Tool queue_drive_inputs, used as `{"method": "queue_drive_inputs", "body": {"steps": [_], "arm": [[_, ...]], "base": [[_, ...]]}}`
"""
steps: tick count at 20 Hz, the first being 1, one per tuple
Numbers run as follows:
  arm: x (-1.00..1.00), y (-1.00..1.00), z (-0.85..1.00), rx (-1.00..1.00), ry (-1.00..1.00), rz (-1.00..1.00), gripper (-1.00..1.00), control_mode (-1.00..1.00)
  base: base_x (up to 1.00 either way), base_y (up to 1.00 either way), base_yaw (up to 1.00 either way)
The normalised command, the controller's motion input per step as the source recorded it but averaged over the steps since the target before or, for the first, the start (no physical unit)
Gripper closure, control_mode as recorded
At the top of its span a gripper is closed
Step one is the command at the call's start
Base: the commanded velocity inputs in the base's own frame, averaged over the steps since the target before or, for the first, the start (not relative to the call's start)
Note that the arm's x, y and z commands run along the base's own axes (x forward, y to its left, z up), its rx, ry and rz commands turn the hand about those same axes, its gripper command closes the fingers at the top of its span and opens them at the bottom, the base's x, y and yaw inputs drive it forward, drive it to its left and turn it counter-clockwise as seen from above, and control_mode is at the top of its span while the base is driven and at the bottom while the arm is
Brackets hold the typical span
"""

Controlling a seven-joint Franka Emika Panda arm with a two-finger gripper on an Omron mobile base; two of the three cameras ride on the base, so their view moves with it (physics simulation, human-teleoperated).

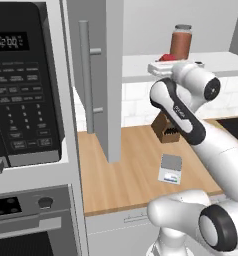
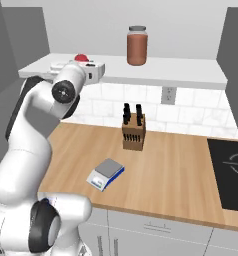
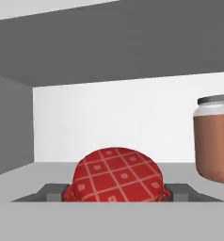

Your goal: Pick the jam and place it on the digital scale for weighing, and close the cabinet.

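Arm: the white robot arm (image 2: 36, 130) reaches up to the open cabinet shelf (image 2: 156, 75), its hand level with the shelf's front edge at the upper left of the right base view.
Gripper: the gripper (image 3: 117, 193) sits low in the hand view, a finger (image 3: 50, 192) on each side of the jam; the jaws look closed in against the jar, gripping it.
Jam: the jam (image 3: 117, 176), its red checked top at bottom centre of the hand view, rests on the shelf; in the right base view it (image 2: 81, 58) peeks above the hand, in the left base view (image 1: 167, 57) just left of the taller jar.
Tall jar: a brownish-red jar (image 2: 137, 45) with a grey lid stands upright on the same shelf, apart from the jam, at the right edge of the hand view.
Digital scale: the digital scale (image 2: 106, 174) lies on the wooden counter (image 2: 176, 170), lower centre, in front of the knife block (image 2: 133, 129).
Cabinet: the cabinet door (image 1: 98, 75) stands open, upper centre of the left base view, beside the black microwave (image 1: 23, 85).
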Motion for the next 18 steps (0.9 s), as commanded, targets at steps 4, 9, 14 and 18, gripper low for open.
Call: {"method": "queue_drive_inputs", "body": {"steps": [4,9,14,18], "arm": [[-1.0,-0.28,0.21,0.01,-0.1,0.0,1.0,-1.0],[-1.0,-0.57,0.1,0.0,0.0,0.0,1.0,-1.0],[-1.0,-0.68,0.17,-0.02,0.05,0.05,1.0,-1.0],[-0.72,-0.47,-0.37,-0.05,0.33,0.2,1.0,-1.0]], "base": [[0.0,0.0,0.0],[0.0,0.0,0.0],[0.0,0.0,0.0],[0.0,0.0,0.0]]}}
